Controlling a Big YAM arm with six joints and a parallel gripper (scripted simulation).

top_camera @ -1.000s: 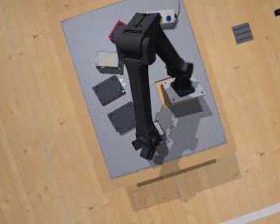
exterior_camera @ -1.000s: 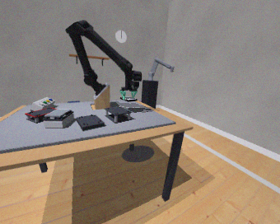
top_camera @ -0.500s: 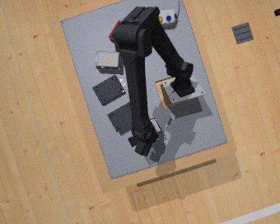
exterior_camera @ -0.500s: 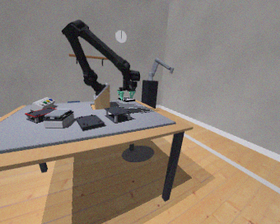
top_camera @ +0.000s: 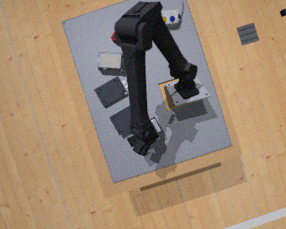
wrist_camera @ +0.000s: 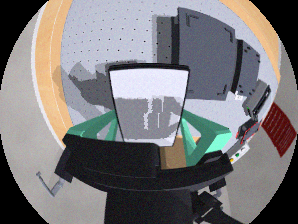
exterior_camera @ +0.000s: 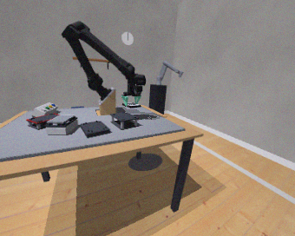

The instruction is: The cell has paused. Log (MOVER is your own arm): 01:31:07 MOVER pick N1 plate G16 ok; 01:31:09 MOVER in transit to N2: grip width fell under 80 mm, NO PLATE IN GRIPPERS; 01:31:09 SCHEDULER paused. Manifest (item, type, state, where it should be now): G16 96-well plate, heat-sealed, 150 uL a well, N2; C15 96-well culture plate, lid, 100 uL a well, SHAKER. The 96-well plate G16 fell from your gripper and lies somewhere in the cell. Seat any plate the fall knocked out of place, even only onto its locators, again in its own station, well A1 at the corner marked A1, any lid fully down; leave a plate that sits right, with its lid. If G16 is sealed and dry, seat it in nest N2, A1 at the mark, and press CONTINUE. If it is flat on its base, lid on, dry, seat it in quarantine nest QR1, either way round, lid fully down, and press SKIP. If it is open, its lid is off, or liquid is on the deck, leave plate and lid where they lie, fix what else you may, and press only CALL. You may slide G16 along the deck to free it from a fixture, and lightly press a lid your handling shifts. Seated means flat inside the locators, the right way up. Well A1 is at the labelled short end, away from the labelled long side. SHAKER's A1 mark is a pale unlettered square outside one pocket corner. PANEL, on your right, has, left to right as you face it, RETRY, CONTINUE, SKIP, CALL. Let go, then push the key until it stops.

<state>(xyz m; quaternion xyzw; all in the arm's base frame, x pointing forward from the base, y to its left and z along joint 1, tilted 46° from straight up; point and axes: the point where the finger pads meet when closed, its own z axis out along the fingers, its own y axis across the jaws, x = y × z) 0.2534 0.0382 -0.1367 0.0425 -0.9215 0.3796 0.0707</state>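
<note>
My gripper (wrist_camera: 149, 112) is shut on plate G16 (wrist_camera: 148, 111), a 96-well plate with a shiny sealed top, held by its sides between the green fingers. In the top view the gripper (top_camera: 150, 139) hangs over the near part of the grey deck, and only a pale edge of the plate (top_camera: 156, 125) shows beside the arm. In the side view the gripper (exterior_camera: 131, 101) holds the plate a little above the deck, next to a raised dark nest (exterior_camera: 124, 119). The lidded culture plate C15 (top_camera: 109, 61) sits on the shaker (exterior_camera: 62, 124).
An empty dark nest (top_camera: 112, 91) lies between the shaker and a second dark nest (top_camera: 122, 119), which my arm half covers. A red-edged nest (exterior_camera: 42, 118) and the key panel (top_camera: 172, 18) stand at the far end. The arm's base (top_camera: 186, 92) stands on a wooden block.
</note>
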